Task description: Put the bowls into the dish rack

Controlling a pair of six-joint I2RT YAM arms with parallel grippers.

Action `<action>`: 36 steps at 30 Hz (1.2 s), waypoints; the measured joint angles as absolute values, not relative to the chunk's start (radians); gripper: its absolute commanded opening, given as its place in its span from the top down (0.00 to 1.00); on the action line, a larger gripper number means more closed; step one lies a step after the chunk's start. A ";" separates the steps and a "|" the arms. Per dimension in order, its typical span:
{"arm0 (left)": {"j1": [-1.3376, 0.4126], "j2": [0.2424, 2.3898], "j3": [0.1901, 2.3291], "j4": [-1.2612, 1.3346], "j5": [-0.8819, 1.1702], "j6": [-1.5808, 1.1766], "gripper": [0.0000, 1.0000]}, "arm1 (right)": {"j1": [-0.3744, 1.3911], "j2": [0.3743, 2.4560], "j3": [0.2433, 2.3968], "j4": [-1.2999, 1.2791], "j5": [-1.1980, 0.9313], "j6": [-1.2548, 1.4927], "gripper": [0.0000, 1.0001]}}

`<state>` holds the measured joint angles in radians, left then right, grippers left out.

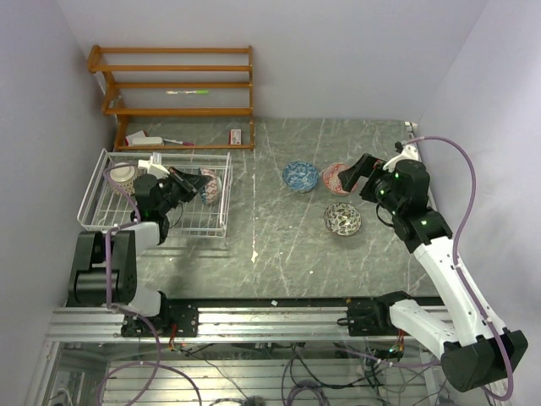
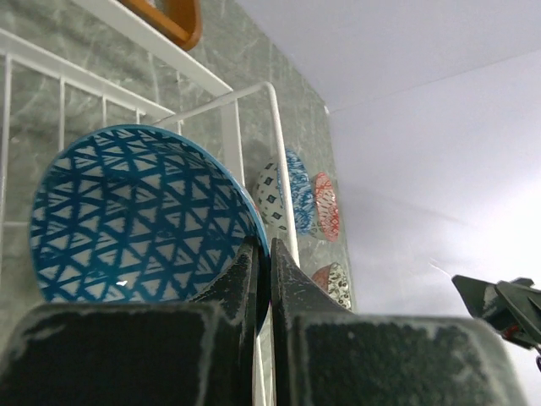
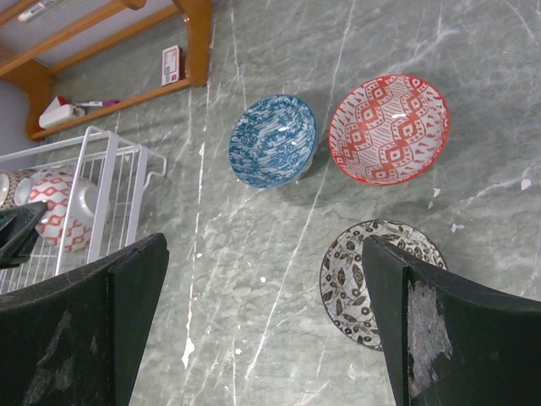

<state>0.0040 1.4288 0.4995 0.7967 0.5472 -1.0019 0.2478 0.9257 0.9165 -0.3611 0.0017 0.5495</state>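
Observation:
The white wire dish rack (image 1: 95,196) sits at the left of the table. My left gripper (image 2: 269,254) is shut on the rim of a bowl with a blue triangle pattern inside (image 2: 135,216), held on edge at the rack's right end (image 1: 210,186). A tan bowl (image 1: 122,176) lies in the rack's far left corner. A blue bowl (image 3: 273,140), a red bowl (image 3: 389,128) and a black-and-white bowl (image 3: 355,271) rest upright on the table. My right gripper (image 3: 266,313) hangs open above the table beside the black-and-white bowl, with nothing between its fingers (image 3: 423,313).
An orange-brown wooden shelf (image 1: 173,85) stands against the back wall behind the rack, with small items on the tabletop behind its bottom rail. White walls close in the left and right sides. Bare marble tabletop (image 1: 262,211) lies between the rack and the three bowls.

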 measured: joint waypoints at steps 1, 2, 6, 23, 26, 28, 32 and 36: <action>0.010 1.450 0.494 0.812 0.549 -1.007 0.93 | 0.248 0.928 0.914 -0.357 -0.001 0.550 0.02; 0.017 1.475 0.488 0.850 0.557 -1.018 0.93 | 0.248 0.930 0.913 -0.356 -0.003 0.550 0.02; 0.039 1.536 0.483 0.966 0.580 -1.048 0.93 | 0.248 0.934 0.908 -0.356 -0.008 0.551 0.02; 0.099 1.530 0.468 0.941 0.626 -0.983 0.67 | 0.248 0.962 0.908 -0.341 -0.019 0.550 0.02; 0.105 1.552 0.471 0.947 0.643 -0.980 0.66 | 0.248 0.962 0.907 -0.341 -0.020 0.550 0.02; 0.117 1.563 0.470 0.957 0.662 -0.980 0.65 | 0.248 0.962 0.907 -0.341 -0.020 0.549 0.02; 0.143 1.568 0.463 0.970 0.696 -0.976 0.63 | 0.248 0.962 0.905 -0.340 -0.020 0.549 0.02; 0.174 1.559 0.458 0.974 0.704 -0.972 0.60 | 0.248 0.965 0.898 -0.333 -0.026 0.550 0.02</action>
